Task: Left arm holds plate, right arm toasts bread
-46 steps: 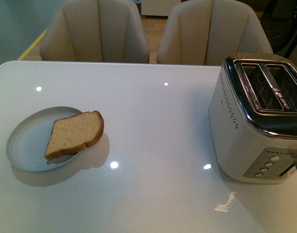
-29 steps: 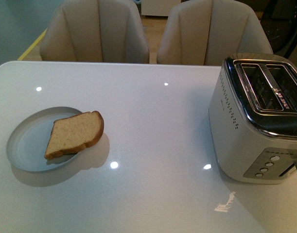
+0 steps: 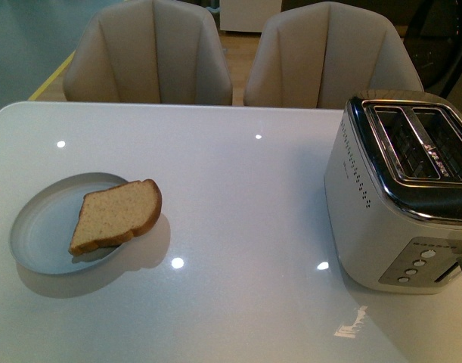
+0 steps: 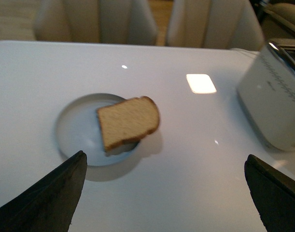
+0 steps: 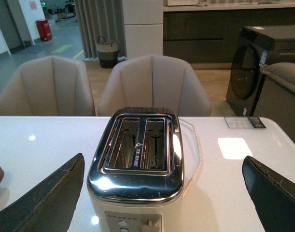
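Bread (image 3: 116, 215) lies on the plate (image 3: 41, 242), both grippers empty.
The slice rests on the plate's right part, its rounded top overhanging the rim toward the toaster (image 3: 401, 197), which stands well apart on the table (image 3: 246, 189). The left gripper (image 4: 164, 156) hovers above the table facing the plate, jaws spread wide. The right gripper (image 5: 162, 158) faces the toaster's slots from the button end, jaws equally wide.
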Action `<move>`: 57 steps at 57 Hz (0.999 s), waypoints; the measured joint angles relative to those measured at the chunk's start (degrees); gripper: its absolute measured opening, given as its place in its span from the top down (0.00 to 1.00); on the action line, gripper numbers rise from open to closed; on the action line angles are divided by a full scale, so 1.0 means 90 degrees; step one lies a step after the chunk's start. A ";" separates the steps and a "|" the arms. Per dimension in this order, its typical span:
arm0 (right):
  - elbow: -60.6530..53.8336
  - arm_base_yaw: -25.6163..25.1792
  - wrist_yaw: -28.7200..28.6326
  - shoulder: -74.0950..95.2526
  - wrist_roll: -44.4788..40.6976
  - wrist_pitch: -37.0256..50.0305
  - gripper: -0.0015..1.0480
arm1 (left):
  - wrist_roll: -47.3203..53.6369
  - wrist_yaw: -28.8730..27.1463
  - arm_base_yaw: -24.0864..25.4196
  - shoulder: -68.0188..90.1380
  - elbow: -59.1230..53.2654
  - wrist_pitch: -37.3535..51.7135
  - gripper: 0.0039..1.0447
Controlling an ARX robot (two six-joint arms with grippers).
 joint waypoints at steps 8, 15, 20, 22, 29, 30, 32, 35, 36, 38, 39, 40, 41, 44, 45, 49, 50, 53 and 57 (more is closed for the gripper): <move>0.0000 0.0000 0.0000 -0.0002 0.0000 0.0000 0.09 | 0.0027 0.0165 0.0138 0.1753 0.0291 0.1724 0.07; 0.0000 0.0000 -0.0002 0.0000 0.0000 0.0000 0.09 | -0.0010 0.0097 0.0313 0.4065 0.0862 0.3480 0.07; 0.0000 0.0000 0.0000 0.0000 0.0000 0.0000 0.09 | -0.0019 -0.0148 0.0374 0.5790 0.1450 0.4388 0.07; 0.0000 0.0000 0.0000 0.0000 0.0000 0.0000 0.09 | -0.0022 -0.0243 0.0384 0.6319 0.1661 0.4575 0.07; 0.0000 0.0000 -0.0002 -0.0002 0.0000 0.0000 0.09 | -0.0005 -0.0614 0.0420 0.8599 0.2669 0.4962 0.07; 0.0000 0.0000 -0.0002 0.0000 0.0000 0.0000 0.09 | 0.0000 -0.0665 0.0425 0.8818 0.2788 0.4979 0.07; 0.0000 0.0000 -0.0002 -0.0002 0.0000 0.0000 0.09 | 0.0012 -0.0736 0.0437 0.9129 0.2963 0.4996 0.07; 0.0000 0.0000 -0.0002 0.0000 0.0000 0.0000 0.09 | 0.0024 -0.0886 0.0461 0.9600 0.3262 0.5013 0.07; 0.0000 0.0000 -0.0002 0.0000 0.0000 0.0000 0.09 | 0.0027 -0.0950 0.0471 0.9772 0.3378 0.5013 0.07; 0.0000 0.0000 -0.0002 -0.0002 0.0000 0.0000 0.09 | 0.0041 -0.1022 0.0486 1.0025 0.3548 0.5010 0.07; 0.0000 0.0000 -0.0002 0.0000 0.0000 0.0000 0.09 | 0.0046 -0.1078 0.0495 1.0180 0.3657 0.5008 0.07; 0.0000 0.0000 0.0000 0.0000 0.0000 0.0000 0.09 | 0.0053 -0.1134 0.0503 1.0338 0.3769 0.4996 0.07; 0.0000 0.0000 0.0000 0.0000 0.0000 0.0000 0.09 | 0.0053 -0.1149 0.0505 1.0423 0.3830 0.4991 0.07; 0.0000 0.0000 0.0000 0.0000 0.0000 0.0000 0.09 | 0.0087 -0.1309 0.0520 1.0783 0.4090 0.4940 0.07; 0.0000 0.0000 -0.0002 -0.0002 0.0000 0.0000 0.09 | 0.0097 -0.1353 0.0529 1.0921 0.4187 0.4918 0.07; 0.0000 0.0000 -0.0002 0.0000 0.0000 0.0000 0.09 | 0.0126 -0.1469 0.0532 1.1315 0.4449 0.4840 0.07; 0.0000 0.0000 -0.0002 0.0000 0.0000 0.0000 0.09 | 0.0141 -0.1496 0.0532 1.1429 0.4522 0.4821 0.07; 0.0000 0.0000 -0.0002 0.0000 0.0000 0.0000 0.09 | 0.0138 -0.1547 0.0534 1.1647 0.4653 0.4784 0.07; 0.0000 0.0000 -0.0002 0.0000 0.0000 0.0000 0.09 | 0.0138 -0.1622 0.0532 1.1941 0.4806 0.4750 0.07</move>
